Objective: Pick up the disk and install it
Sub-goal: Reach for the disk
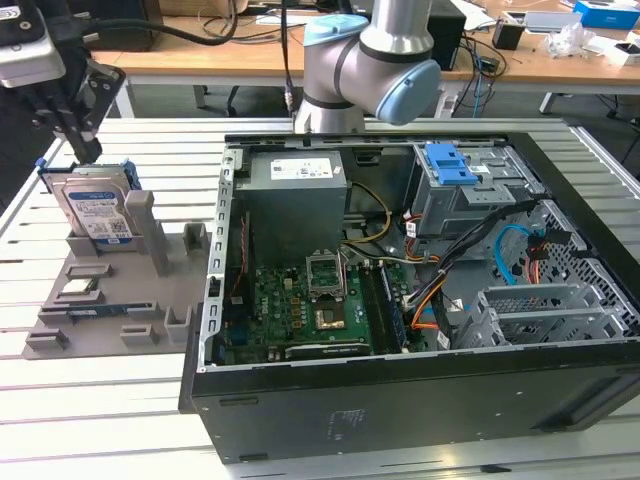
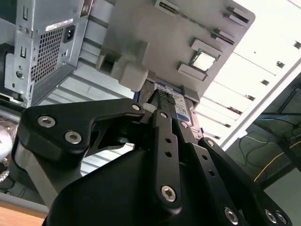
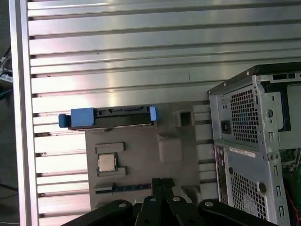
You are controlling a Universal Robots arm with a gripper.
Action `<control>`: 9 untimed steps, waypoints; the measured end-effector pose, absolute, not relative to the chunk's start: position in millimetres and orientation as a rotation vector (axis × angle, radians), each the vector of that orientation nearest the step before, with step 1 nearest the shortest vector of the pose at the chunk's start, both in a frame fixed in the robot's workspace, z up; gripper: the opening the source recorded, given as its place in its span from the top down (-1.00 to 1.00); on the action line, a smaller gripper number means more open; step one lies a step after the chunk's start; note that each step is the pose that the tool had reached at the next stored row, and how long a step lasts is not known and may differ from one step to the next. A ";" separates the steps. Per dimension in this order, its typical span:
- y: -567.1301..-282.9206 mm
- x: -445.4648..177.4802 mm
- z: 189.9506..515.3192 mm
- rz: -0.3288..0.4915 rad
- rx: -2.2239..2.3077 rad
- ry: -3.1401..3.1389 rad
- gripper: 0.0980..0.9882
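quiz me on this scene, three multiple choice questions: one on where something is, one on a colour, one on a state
1. Where is the disk?
A) in the grey holder
B) in a cardboard box
C) on the floor

2. What colour are the disk's side rails?
A) red
B) blue
C) yellow

3. How is the computer case?
A) shut, panel on
B) open, insides showing
C) upside down

Answers:
1 A, the disk stands on edge in the holder at the exterior view's left.
2 B, blue rail ends show in the first wrist view.
3 B, the motherboard is in plain sight.
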State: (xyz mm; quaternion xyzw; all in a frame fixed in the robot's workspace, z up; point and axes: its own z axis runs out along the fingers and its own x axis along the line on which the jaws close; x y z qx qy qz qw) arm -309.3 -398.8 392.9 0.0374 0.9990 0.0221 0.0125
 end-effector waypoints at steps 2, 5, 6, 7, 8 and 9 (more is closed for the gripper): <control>-398.3 -321.9 392.7 0.069 0.116 3.114 0.98; -397.1 -334.3 391.9 0.069 0.117 3.114 0.98; -396.6 -339.7 391.1 0.068 0.116 3.114 0.98; -395.8 -349.9 388.5 0.068 0.117 3.114 0.98; -394.0 -356.2 386.2 0.067 0.117 3.114 0.98; -391.6 -360.9 384.2 0.065 0.116 3.114 0.98</control>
